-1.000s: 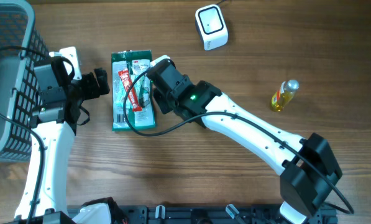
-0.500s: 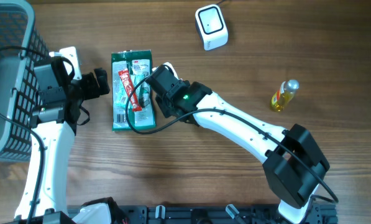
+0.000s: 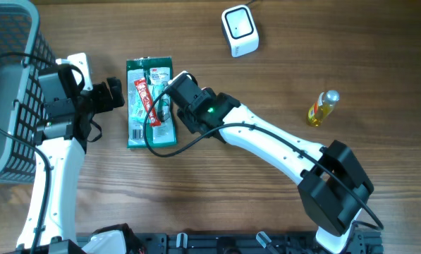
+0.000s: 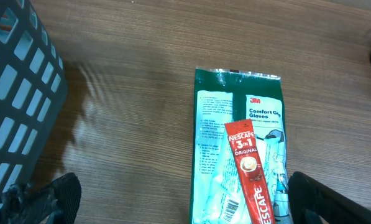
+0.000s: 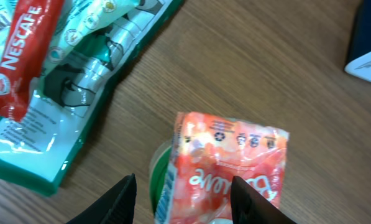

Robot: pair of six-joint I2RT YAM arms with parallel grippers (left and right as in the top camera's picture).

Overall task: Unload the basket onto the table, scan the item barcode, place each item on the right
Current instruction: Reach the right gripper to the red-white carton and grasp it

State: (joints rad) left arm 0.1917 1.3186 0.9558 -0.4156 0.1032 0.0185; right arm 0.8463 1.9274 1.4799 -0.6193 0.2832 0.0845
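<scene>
A pink-red snack packet [image 5: 229, 155] with a green rim [image 5: 162, 180] beside it lies between the fingers of my right gripper [image 5: 184, 182]. Bare wood shows between the left finger and the green rim, while the right finger [image 5: 250, 202] meets the packet's edge. In the overhead view the right gripper [image 3: 169, 93] hides this packet. My left gripper [image 4: 182, 190] stands wide open to the left of a green 3M glove pack [image 4: 216, 124] with a red Nescafe stick [image 4: 250, 168] on it. The pack's barcode [image 4: 230, 204] faces up. The white scanner [image 3: 240, 29] sits at the far side.
A grey mesh basket [image 3: 5, 85] stands at the left edge, close to the left arm [image 3: 55, 106]. A small bottle of yellow liquid [image 3: 323, 107] lies on the wood at the right. The glove pack [image 3: 150, 106] lies between the two grippers.
The right arm has swung its elbow nearer, and its gripper has sunk slightly toward the table. The left arm has not moved.
</scene>
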